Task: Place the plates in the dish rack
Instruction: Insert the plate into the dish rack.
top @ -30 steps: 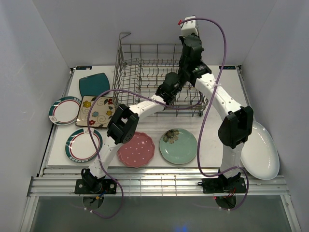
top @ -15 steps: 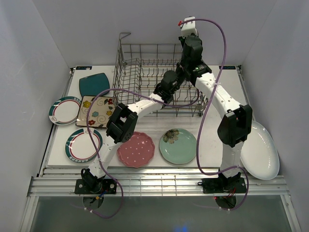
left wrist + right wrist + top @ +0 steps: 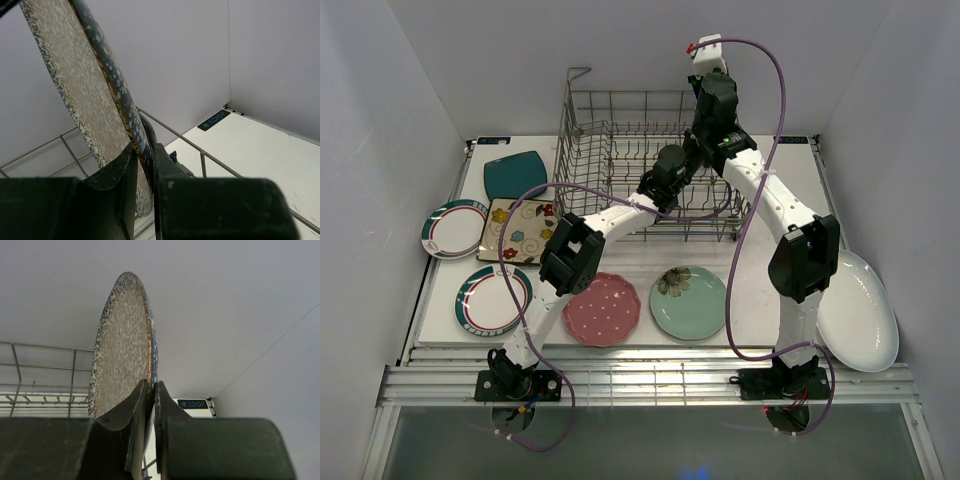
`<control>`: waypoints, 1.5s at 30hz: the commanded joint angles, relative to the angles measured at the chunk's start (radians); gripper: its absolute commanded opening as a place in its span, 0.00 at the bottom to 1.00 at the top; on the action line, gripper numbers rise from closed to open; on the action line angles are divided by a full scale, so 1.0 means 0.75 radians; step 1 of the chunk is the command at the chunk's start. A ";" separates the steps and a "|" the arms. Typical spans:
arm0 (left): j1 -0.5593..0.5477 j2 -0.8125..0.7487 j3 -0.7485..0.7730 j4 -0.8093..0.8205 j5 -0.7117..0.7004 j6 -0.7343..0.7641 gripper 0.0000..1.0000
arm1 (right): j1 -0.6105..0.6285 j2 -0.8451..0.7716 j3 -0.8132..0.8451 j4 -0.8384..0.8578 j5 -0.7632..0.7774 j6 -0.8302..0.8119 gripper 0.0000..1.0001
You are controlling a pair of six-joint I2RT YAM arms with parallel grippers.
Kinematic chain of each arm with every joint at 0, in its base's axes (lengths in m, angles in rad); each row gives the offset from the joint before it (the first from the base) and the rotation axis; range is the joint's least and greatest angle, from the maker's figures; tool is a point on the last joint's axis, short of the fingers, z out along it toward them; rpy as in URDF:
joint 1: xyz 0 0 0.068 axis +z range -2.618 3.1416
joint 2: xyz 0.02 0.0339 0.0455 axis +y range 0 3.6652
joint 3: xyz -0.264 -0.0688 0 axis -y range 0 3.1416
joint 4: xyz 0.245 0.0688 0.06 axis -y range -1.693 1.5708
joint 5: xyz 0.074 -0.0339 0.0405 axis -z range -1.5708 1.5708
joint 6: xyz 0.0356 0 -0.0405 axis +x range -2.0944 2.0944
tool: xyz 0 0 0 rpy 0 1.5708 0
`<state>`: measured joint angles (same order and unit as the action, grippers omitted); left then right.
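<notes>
Both grippers hold one speckled silver plate with a dark blue rim, standing on edge above the right end of the grey wire dish rack [image 3: 610,150]. In the left wrist view the plate [image 3: 80,90] rises up and to the left from my left gripper [image 3: 142,150], which is shut on its rim. The right wrist view shows the plate [image 3: 122,340] upright, my right gripper [image 3: 151,385] shut on its lower edge. From above, the left gripper [image 3: 672,168] and right gripper [image 3: 705,135] meet over the rack and hide the plate.
On the table lie a teal square plate [image 3: 514,174], a floral square plate [image 3: 520,230], two white rimmed rounds [image 3: 453,228] [image 3: 493,298], a pink dotted plate [image 3: 603,309], a mint green plate [image 3: 688,302] and a big white oval [image 3: 860,312] at the right edge.
Both arms have come down slightly and shifted to the left over the rack, carrying the speckled plate between them. The plates on the table have not moved.
</notes>
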<state>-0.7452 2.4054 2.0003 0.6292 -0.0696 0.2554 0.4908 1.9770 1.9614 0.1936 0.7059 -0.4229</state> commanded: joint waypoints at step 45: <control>0.202 -0.145 -0.090 -0.133 0.183 -0.465 0.00 | 0.094 0.054 -0.234 0.640 -0.090 -0.412 0.08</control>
<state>-0.6830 2.3600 1.9118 0.4252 0.0769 0.0376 0.5247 2.0060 1.8042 0.4732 0.6403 -0.6273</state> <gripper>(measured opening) 0.230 0.108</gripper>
